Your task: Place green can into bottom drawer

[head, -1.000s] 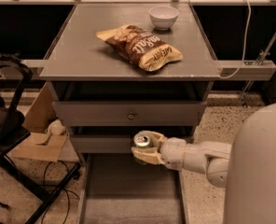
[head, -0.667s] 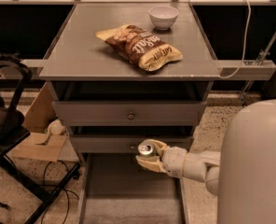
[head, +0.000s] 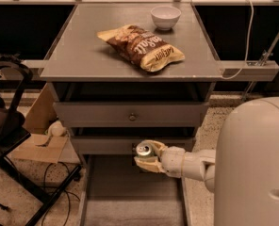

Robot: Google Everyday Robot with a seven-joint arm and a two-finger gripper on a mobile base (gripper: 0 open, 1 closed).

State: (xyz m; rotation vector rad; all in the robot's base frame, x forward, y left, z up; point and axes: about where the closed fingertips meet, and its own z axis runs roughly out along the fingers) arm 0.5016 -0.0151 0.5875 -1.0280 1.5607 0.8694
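the green can (head: pixel 143 149) sits in the gripper (head: pixel 145 156), its silver top with the pull tab facing up. it is held in the air above the back end of the bottom drawer (head: pixel 130 194), just in front of the drawer front above. the pale fingers are closed round the can, one above and behind it, one below and in front, so most of its green side is hidden. whether the can's underside touches anything is hard to tell from this angle, though it looks clear of the drawer floor.

the arm (head: pixel 186 163) reaches in from the right, out of the robot's big rounded pale body (head: pixel 257 164) that fills the lower right corner. the bottom drawer is pulled out toward the camera – a long flat grey floor with thin rails along both sides.

above it are two more grey drawers, both pushed in; the top drawer (head: pixel 130 114) shows a small round knob (head: pixel 132 117) at its middle.

on the table (head: pixel 73 55) over the drawers lies a brown and yellow bag of chips (head: pixel 142 47), and behind it, near the far edge, stands a white bowl (head: pixel 165 17) – the two are apart. a pale cable (head: pixel 247 32) hangs over the table's right side. on the floor to the left lies a cardboard box (head: pixel 38 142).
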